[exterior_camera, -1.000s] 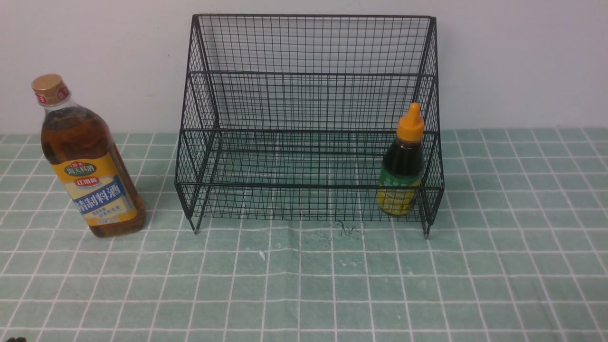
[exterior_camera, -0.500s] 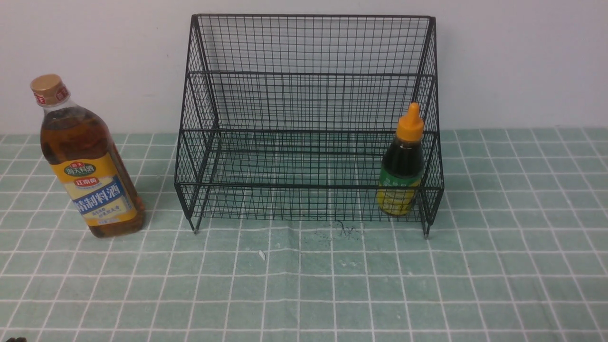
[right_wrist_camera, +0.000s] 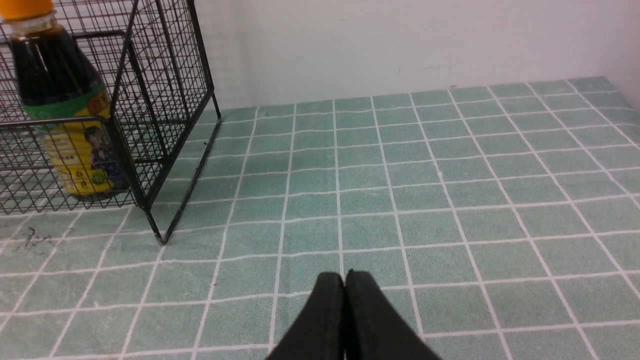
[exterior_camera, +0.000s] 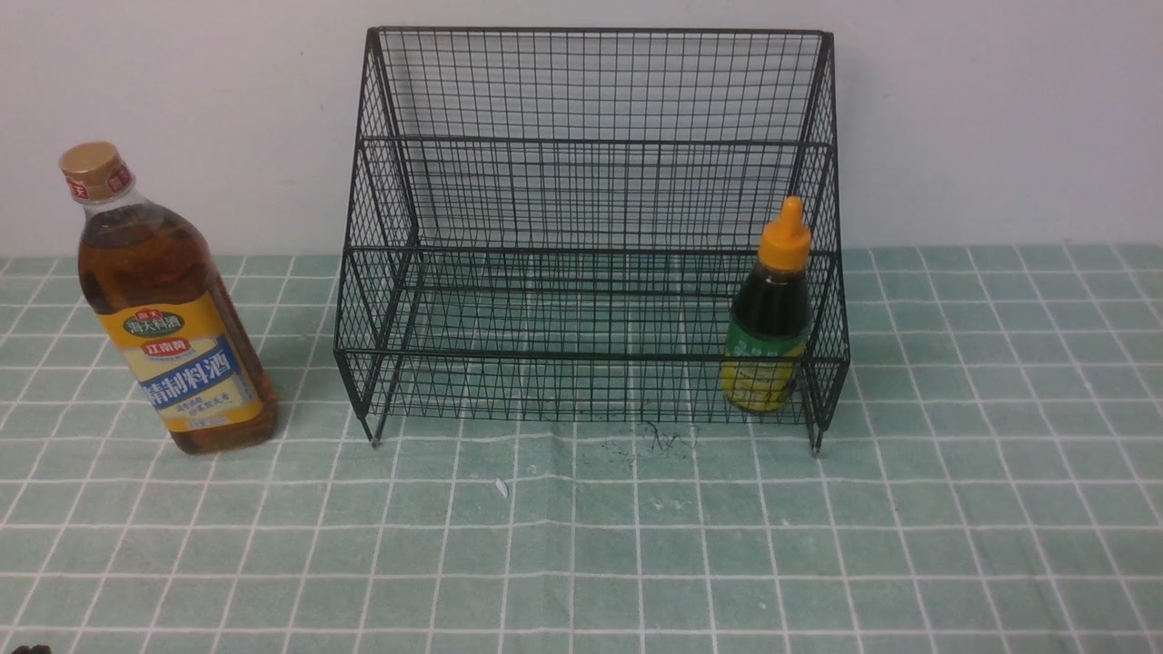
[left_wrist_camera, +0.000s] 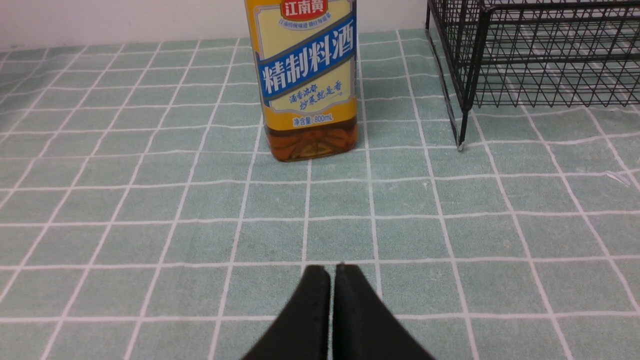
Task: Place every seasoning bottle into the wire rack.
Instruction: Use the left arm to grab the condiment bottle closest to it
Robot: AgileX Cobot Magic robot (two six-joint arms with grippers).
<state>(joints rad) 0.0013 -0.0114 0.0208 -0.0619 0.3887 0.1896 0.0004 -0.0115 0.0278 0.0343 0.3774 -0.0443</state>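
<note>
A table under a pale green cloth with a white grid [exterior_camera: 581, 545] ran up to a plain white wall [exterior_camera: 999, 118]. On the cloth stood a large black wire-mesh rack with two stepped tiers, a tall back and short legs [exterior_camera: 591, 141].

Straight ahead of the left jaws, well apart from them, a tall clear bottle of amber liquid with a gold cap and a yellow-blue label [exterior_camera: 168, 309] stood upright on the cloth, outside the rack and near its left end. Only bare cloth lay between those jaws and the bottle. The rack's front left leg stood ahead of them too, off toward the robot's right. A small white scrap [exterior_camera: 501, 488] lay on the cloth in front of the rack.

Ahead of the right jaws and off toward the robot's left, a small dark bottle with an orange nozzle cap and a green-yellow label [exterior_camera: 768, 318] stood upright inside the lower tier, at its right end, just behind the front rail and close beside the side mesh. Faint dark scribble marks [exterior_camera: 659, 440] showed on the cloth near the rack's front edge. Directly ahead of the right jaws there was only cloth up to the wall.

The left jaws were clenched, tips pressed together, gripping nothing and touching neither bottle. The right jaws were likewise clamped tight on themselves, empty, clear of the rack.
</note>
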